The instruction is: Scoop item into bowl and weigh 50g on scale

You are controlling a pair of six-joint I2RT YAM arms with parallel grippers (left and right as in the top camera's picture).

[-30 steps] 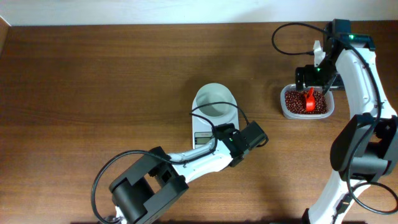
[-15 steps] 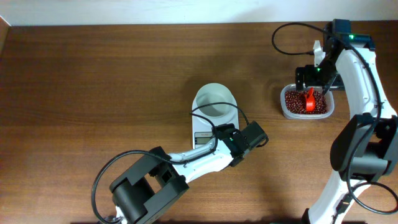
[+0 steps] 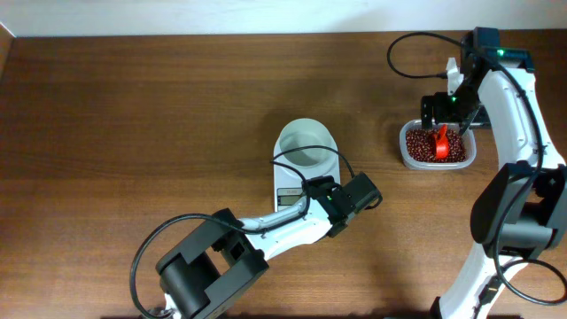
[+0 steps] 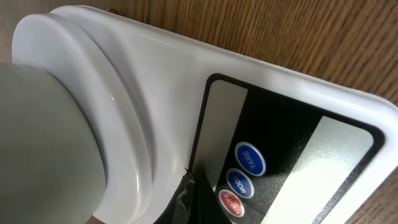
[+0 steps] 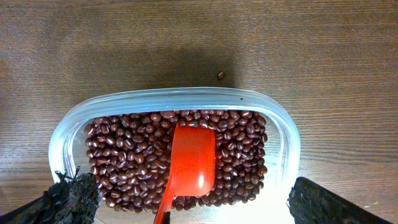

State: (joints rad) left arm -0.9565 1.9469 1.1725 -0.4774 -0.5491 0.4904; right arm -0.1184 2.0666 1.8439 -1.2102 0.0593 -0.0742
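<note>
Beans (image 5: 124,149): small, dark reddish-brown, glossy, heaped in a clear rounded-rectangular tub (image 5: 283,134) at the far right of the worktop (image 3: 133,106). One stray bean (image 5: 221,74) lies on the wood just outside the tub. A red scoop (image 5: 194,160) lies in the heap, partly sunk, with its long axis roughly near-far. The right end effector (image 5: 196,204) hangs over the tub, fingers spread wide on either side of it and gripping nothing. The white bowl (image 3: 306,142) sits on the far end of the scale (image 3: 285,188) at mid-worktop, well apart from the tub. The scale's long axis also runs near-far, with the TARE, MODE and red buttons (image 4: 239,182) at the near end. A black cable (image 3: 310,156) arcs across the scale. The left end effector (image 3: 354,197) is just right of the scale's near end; it is shut.
</note>
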